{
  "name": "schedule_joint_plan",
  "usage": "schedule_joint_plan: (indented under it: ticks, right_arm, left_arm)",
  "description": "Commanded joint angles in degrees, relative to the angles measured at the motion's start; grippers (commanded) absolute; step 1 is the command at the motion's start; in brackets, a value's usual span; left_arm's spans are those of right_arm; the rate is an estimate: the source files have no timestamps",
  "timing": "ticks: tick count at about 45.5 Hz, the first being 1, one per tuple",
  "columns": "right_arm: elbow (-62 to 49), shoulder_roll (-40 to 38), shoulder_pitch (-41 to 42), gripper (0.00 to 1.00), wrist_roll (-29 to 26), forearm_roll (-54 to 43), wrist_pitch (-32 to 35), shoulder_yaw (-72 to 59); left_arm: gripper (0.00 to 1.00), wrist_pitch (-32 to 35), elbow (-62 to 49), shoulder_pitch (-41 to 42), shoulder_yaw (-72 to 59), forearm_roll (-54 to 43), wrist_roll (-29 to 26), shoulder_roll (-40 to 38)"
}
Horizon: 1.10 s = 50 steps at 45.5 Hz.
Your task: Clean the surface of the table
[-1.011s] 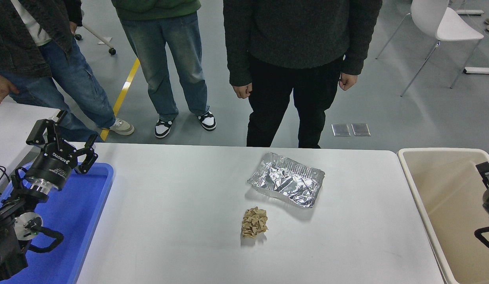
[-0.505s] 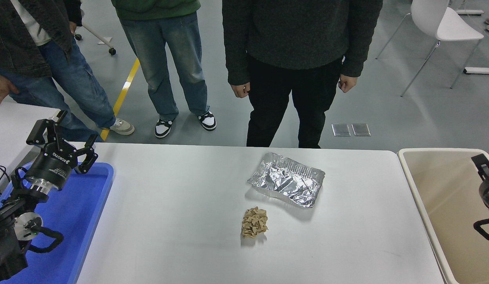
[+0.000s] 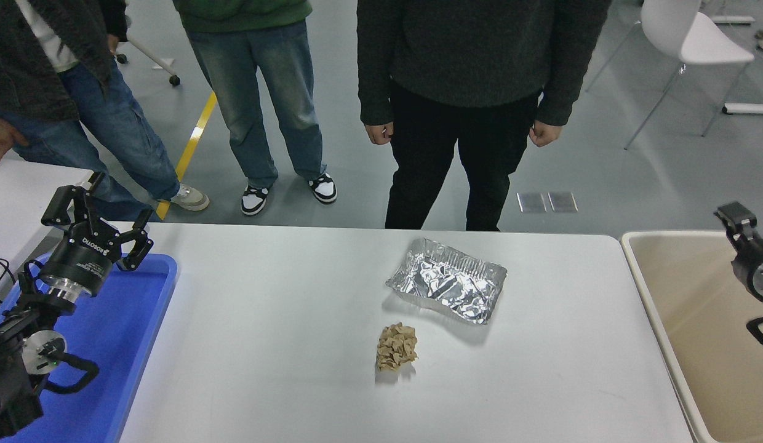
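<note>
White table surface (image 3: pixel 283 344), well left of right gripper (image 3: pixel 741 224) jaws

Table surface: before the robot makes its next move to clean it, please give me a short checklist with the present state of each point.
1. Items to remove from the table surface: silver foil packet and brown paper wad both lie on it, apart from each other. Not ok yet.
2. Path to them is free: nothing else stands near them. Ok.
3. Beige bin ready: the visible part holds nothing. Ok.
4. Right gripper ready to grasp: only partly in view at the picture's edge. Cannot tell.
5. Left gripper out of the way: open, over the blue tray. Ok.
6. People clear of the table: they stand at its far side. Ok.
</note>
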Motion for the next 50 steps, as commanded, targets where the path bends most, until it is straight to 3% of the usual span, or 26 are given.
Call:
schedule_joint_plan:
  ticks: [1,10,28,50]
  right_arm:
    - [10.53,-1.38,-1.54,1.0,0.04,2.27,-0.32,5.13]
    - [13.17,0.56,-2.69,1.0,1.01,7.91,-0.23,8.3]
    - [17.39,6.36,-9.1,1.0,4.52,7.91,-2.87,17.26]
    - [21.79,6.54,-12.27,1.0,10.33,7.82,-3.05,21.48]
  left_arm:
    - [1.0,0.0,0.01,0.02,0.03,0.0,0.0,0.0]
    - [1.0,0.0,0.01,0.02,0.03,0.0,0.0,0.0]
    - [1.0,0.0,0.01,0.02,0.03,0.0,0.0,0.0]
    - [1.0,0.0,0.01,0.02,0.03,0.0,0.0,0.0]
